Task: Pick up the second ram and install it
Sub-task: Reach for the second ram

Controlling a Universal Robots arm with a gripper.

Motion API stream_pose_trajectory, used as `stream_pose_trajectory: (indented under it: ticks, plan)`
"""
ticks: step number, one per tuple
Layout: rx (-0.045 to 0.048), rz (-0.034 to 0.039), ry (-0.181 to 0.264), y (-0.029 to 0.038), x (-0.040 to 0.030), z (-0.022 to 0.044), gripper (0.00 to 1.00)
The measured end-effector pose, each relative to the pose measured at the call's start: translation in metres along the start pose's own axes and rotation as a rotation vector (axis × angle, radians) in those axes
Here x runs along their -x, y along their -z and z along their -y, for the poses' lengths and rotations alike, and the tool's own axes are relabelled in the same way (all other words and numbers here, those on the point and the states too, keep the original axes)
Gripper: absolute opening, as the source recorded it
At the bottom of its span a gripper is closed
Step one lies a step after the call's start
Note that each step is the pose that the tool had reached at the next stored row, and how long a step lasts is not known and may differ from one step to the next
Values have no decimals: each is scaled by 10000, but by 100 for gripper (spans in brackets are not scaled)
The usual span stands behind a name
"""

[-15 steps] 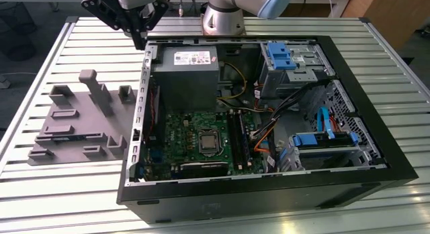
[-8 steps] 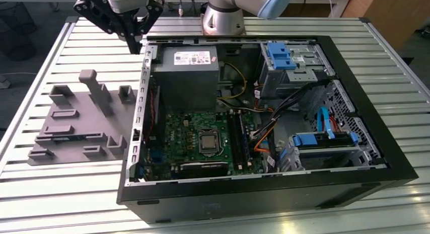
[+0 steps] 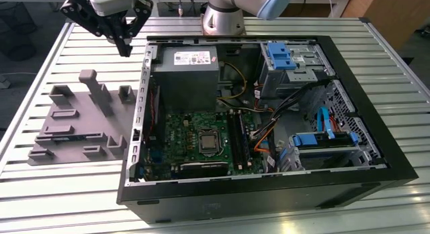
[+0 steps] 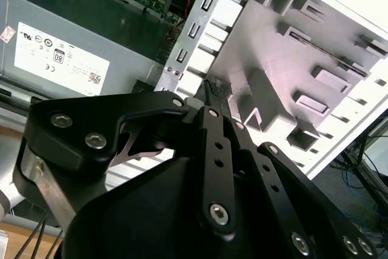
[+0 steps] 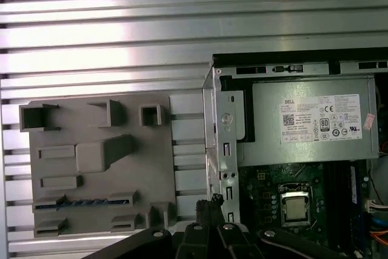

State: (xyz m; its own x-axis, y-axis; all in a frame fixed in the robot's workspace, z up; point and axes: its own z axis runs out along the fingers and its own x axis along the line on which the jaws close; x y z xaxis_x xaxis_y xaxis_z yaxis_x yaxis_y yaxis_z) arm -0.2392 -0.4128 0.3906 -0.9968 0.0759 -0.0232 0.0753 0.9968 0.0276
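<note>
Exterior view, tool point(image 3: 124, 49) closed on nothing, hanging above the surface point(image 3: 67, 193) beside the computer case point(image 3: 269, 200), second ram point(image 3: 68, 138) lying in grey holder point(image 3: 87, 107)

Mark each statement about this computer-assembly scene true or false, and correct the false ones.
1. The tool grips the second ram. False: the tool is shut on nothing, and the second ram sits in the grey holder.
2. The computer case lies open, with its motherboard showing. True.
3. The grey holder sits inside the case. False: it rests on the table, at the exterior view's left of the case.
4. A power supply box sits in the case. True.
</note>
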Motion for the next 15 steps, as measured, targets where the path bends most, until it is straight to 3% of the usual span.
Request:
stream_pose_trajectory:
  ticks: [15]
  plan:
    - [0,-2,0,-8,-330,123,11]
